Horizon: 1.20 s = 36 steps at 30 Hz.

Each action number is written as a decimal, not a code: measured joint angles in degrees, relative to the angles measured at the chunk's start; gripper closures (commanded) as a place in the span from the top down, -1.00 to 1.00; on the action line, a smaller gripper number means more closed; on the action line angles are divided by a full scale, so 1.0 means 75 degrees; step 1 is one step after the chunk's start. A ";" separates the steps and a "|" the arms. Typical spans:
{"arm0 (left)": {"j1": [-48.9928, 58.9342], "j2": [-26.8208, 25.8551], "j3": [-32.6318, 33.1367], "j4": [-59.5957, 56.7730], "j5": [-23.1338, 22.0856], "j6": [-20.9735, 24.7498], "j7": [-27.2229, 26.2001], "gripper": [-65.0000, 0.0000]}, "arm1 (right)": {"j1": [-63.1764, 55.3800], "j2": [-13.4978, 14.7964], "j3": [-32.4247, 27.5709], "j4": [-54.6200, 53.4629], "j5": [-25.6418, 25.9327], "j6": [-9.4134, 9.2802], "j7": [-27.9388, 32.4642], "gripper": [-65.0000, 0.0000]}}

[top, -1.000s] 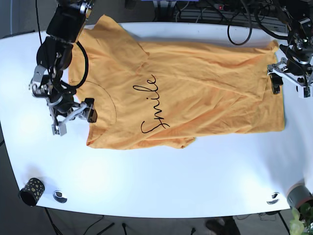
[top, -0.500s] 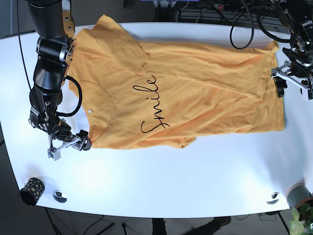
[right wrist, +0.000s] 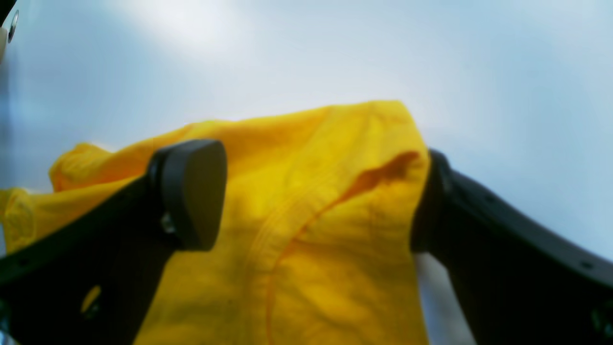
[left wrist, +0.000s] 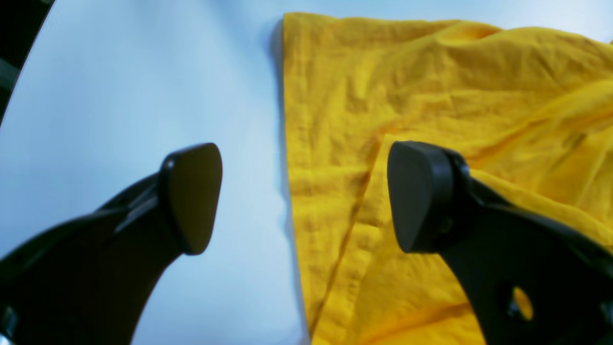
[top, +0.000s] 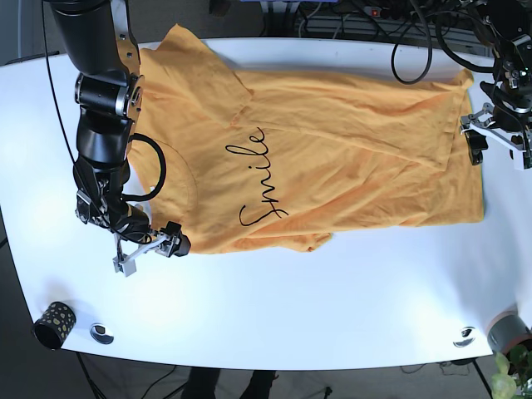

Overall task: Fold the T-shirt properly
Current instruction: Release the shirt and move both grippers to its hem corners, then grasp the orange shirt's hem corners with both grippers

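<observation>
"Smile" [top: 256,179] reads in black script across the yellow shirt [top: 332,150], spread flat on the desk [top: 274,307]. Right tool [top: 150,247] has slid along the shirt's near edge to the shoulder corner, jaws apart around the fabric. Left tool [top: 497,143] hangs spread wide at the hem, barely moved.

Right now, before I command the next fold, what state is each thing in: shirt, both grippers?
T-shirt: spread flat on the table, wrinkled, print side up, near sleeve tucked in, far side folded over.
left gripper: open, straddling the shirt's hem edge, one finger over cloth, one over bare table.
right gripper: open, cloth between its fingers, not clamped.
</observation>
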 measured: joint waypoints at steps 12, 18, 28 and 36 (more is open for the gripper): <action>-0.1145 0.0000 -0.0047 -0.1545 0.0029 0.0029 0.0006 0.56 | -0.0041 -0.0105 -0.0044 -0.0041 -0.0061 -0.0003 0.0516 -1.00; -0.2305 -0.0315 -0.0017 -0.3104 -0.0020 0.0003 -0.0020 0.56 | -0.0044 -0.0102 -0.0050 -0.0038 -0.0082 -0.0023 0.0501 -1.00; -0.3395 -0.0959 0.0670 -0.5444 -0.0006 0.0026 -0.0012 0.57 | -0.0047 -0.0085 -0.0052 -0.0038 -0.0070 -0.0020 0.0507 -1.00; -0.3899 -0.1020 0.0915 -0.6301 -0.0070 -0.1075 -0.0210 0.57 | -0.0044 -0.0105 -0.0050 -0.0038 -0.0041 -0.0003 0.0513 -1.00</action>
